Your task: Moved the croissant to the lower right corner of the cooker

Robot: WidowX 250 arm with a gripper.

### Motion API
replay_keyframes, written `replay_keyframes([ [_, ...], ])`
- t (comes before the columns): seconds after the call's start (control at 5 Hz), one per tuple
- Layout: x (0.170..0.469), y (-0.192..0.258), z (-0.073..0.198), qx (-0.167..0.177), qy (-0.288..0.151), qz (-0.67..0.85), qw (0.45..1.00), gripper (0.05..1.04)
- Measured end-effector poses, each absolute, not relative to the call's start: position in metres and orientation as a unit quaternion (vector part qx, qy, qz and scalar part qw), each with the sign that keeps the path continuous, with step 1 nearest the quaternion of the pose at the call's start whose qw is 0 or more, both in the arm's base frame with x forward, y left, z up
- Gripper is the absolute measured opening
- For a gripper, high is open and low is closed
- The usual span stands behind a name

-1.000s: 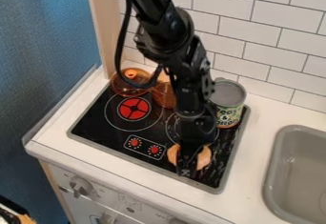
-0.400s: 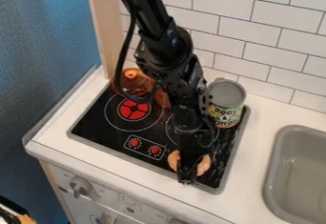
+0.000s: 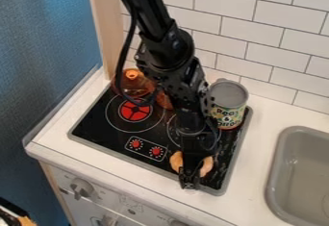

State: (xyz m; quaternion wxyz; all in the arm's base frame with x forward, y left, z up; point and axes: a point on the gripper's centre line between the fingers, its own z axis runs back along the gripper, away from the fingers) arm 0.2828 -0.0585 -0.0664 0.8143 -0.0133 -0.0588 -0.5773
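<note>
The gripper (image 3: 190, 179) hangs over the croissant (image 3: 206, 166); I cannot tell how open it is. The can (image 3: 229, 104) stands behind.

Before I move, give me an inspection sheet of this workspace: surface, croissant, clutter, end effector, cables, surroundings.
Surface: black cooker set in a white counter.
Job's things: croissant near the cooker's front edge, right of the knobs, partly hidden.
Clutter: can at the back right; orange pot at the back left.
End effector: down at the croissant, hiding its middle.
Cables: black cable looping beside the arm, across the pot in view.
Surroundings: tiled wall behind, sink at right.
</note>
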Motion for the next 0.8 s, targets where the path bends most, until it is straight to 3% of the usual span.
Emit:
replay_keyframes([
  [0.2,0.286,-0.058,-0.058,0.001,-0.074,-0.593,0.802,0.991],
  [0.8,0.291,-0.055,0.03,0.045,-0.177,-0.613,0.768,0.991],
])
